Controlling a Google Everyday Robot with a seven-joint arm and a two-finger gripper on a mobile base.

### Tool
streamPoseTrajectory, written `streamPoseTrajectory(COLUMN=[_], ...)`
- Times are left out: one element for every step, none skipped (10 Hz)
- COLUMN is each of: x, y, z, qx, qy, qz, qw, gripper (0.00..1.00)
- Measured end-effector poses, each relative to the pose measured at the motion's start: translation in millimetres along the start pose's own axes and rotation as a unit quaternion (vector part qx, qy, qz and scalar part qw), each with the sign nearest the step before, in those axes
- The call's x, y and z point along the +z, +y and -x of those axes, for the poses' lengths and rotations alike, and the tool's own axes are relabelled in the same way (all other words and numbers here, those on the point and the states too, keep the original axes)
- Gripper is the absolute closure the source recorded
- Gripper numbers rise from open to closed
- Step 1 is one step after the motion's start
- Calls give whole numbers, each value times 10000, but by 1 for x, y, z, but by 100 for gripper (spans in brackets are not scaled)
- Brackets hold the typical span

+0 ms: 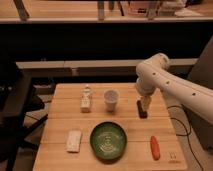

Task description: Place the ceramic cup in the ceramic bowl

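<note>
A white ceramic cup (111,100) stands upright on the wooden worktop (60,120), toward the back and near the middle, with nothing touching it. Just left of it, a little apart, stands a small clear bottle (86,98) with a pale label. The dark green ceramic bowl (108,141), patterned inside with pale concentric rings, sits in front of the cup near the front edge, and the two are well apart with bare wood between them. A white rectangular block (74,140) lies flat to the left of the bowl, and an orange-red, carrot-shaped object (155,147) lies to the bowl's right near the front corner. The white robot arm (170,85) reaches in from the right and bends downward. Its end effector (145,103) hangs well above the back right part of the worktop, directly above a small dark oblong object (142,111) and to the right of the cup without touching it. The end effector stands wide and holds nothing. A dark chair (15,110) sits off the worktop's left side, and a thin cable (182,127) trails past its right edge.
</note>
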Motion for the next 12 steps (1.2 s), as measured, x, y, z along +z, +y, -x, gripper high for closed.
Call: streamPoseTrajectory(x=[3, 6, 11, 15, 18, 20, 24, 29, 36, 42, 44, 47], y=[-3, -6, -12, -16, -19, -22, -23, -25, -28, -32, -33, -34], z=[1, 3, 10, 16, 20, 22, 22, 24, 32, 42, 48, 48], qx=[-110, -214, -337, -438, -515, -580, -666, -792, -927, -1050, -1101, -1205], qy=[-14, -34, -80, -122, -144, -165, -180, -217, -258, -298, -344, -350], qz=[0, 6, 9, 27, 56, 59, 84, 122, 179, 218, 249, 301], qw=[9999, 9998, 9994, 9990, 9986, 9982, 9976, 9965, 9952, 9938, 9930, 9916], gripper=[20, 20, 20, 20, 20, 20, 20, 20, 20, 20, 20, 20])
